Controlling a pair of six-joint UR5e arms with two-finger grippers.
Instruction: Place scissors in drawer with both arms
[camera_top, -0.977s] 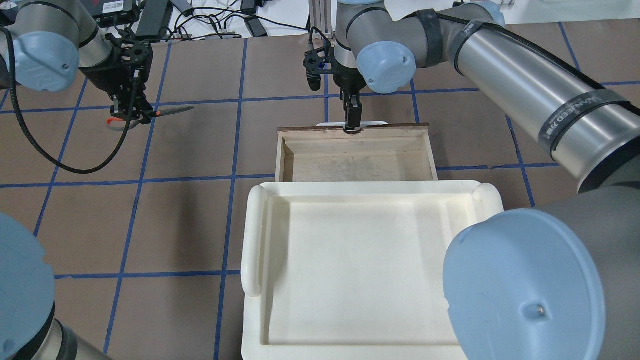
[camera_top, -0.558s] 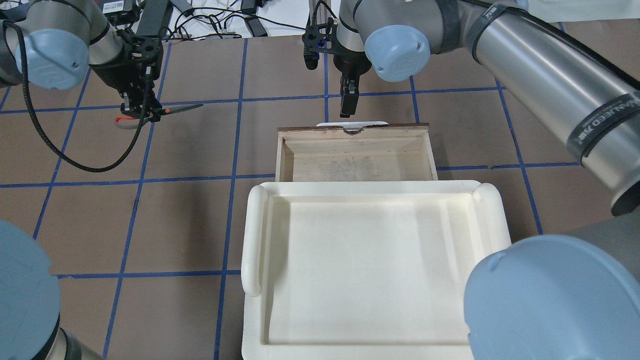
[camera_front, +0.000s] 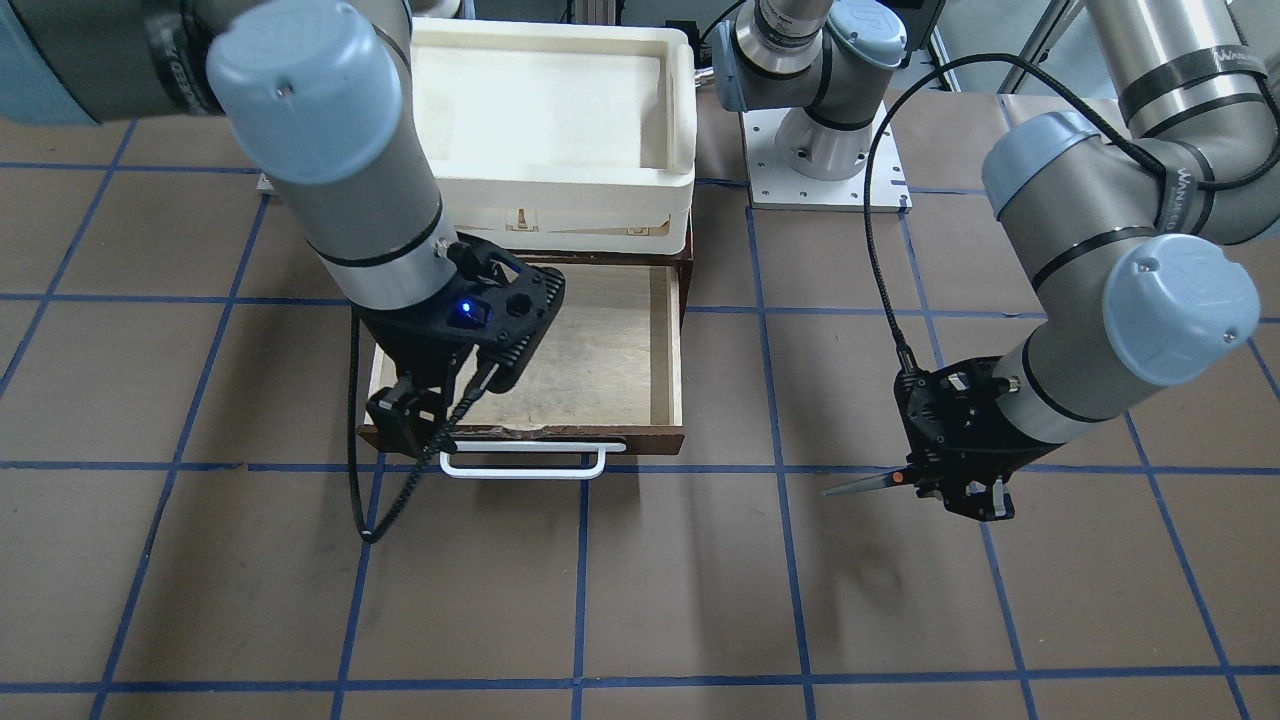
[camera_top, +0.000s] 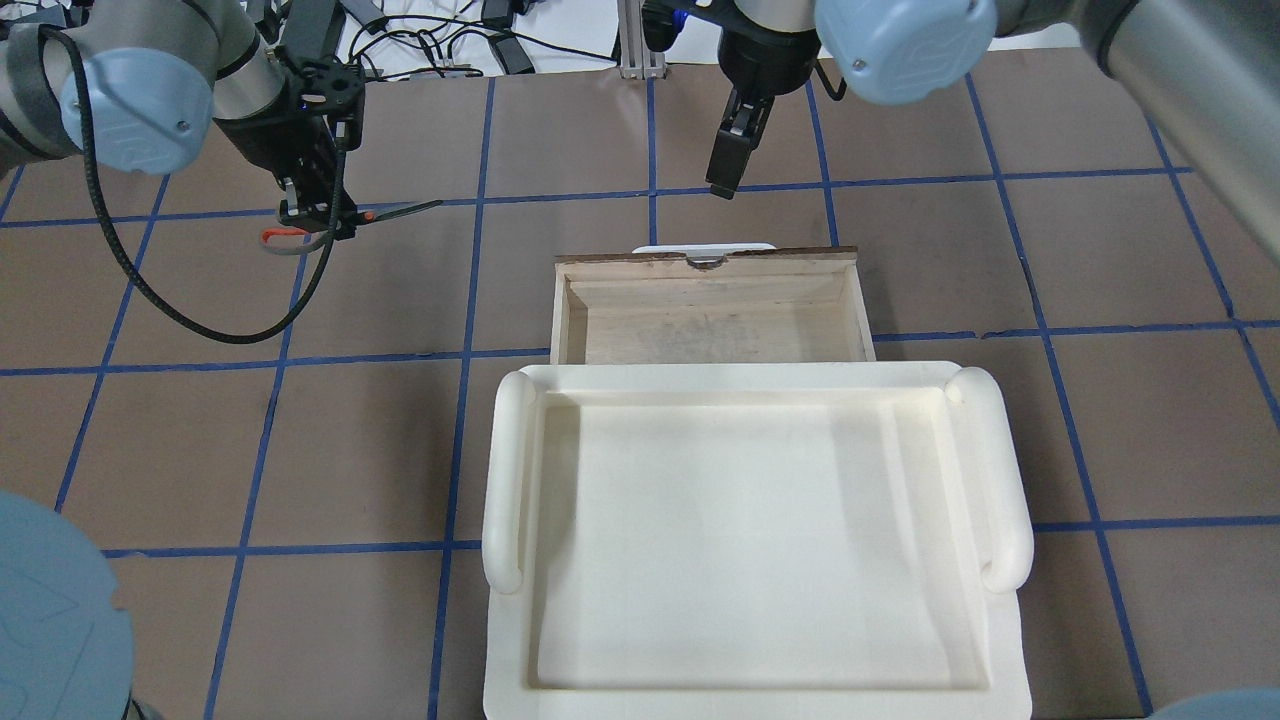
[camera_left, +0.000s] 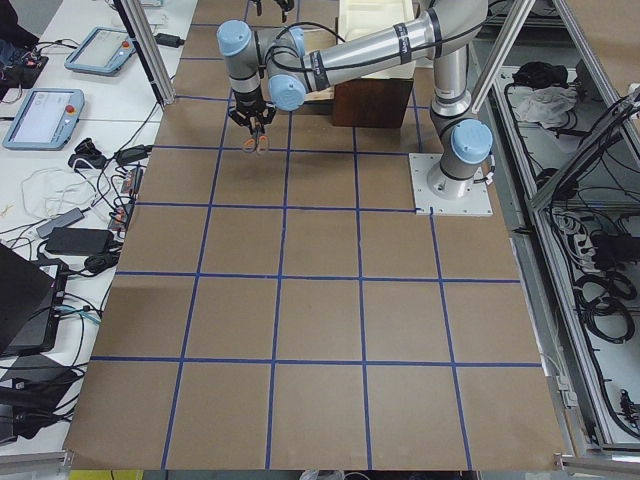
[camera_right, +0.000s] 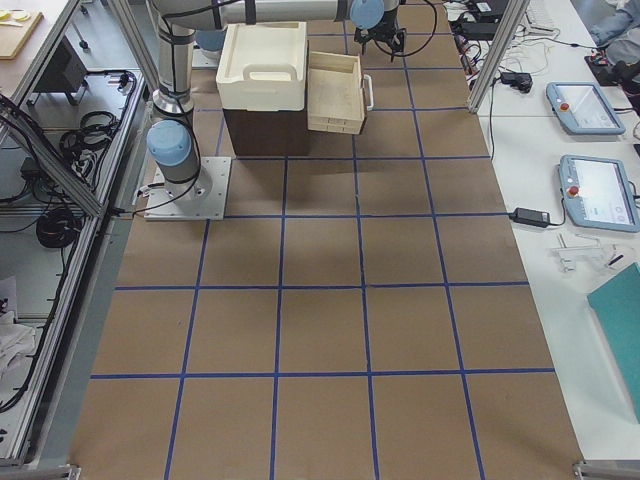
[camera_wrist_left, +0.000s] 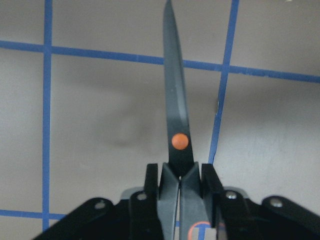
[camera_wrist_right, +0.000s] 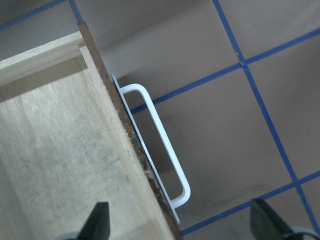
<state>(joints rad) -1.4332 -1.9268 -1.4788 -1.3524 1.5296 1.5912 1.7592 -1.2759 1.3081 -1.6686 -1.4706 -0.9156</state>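
Note:
The scissors (camera_top: 385, 211) are held at the handles in my left gripper (camera_top: 318, 218), above the table left of the drawer, blades level and pointing toward it. The left wrist view shows the fingers (camera_wrist_left: 207, 175) shut on the scissors (camera_wrist_left: 176, 120). The front view shows the same grip (camera_front: 965, 492). The wooden drawer (camera_top: 566, 310) stands pulled open, with nothing in its pale interior, and its white bar handle (camera_top: 705, 246) is on the far side. My right gripper (camera_top: 726, 165) is open and empty, raised beyond the handle. The right wrist view shows its fingertips (camera_wrist_right: 99, 220) wide apart over the drawer front (camera_wrist_right: 125, 125).
A cream-white plastic tray (camera_top: 505, 480) sits on top of the cabinet, just on the robot's side of the drawer. Cables and power bricks (camera_top: 430, 35) lie along the far table edge. The brown table has blue grid tape (camera_top: 465, 300).
My right gripper has let go of the drawer front, risen and moved away beyond the handle, to the right. My left gripper has carried the scissors up and right, toward the drawer.

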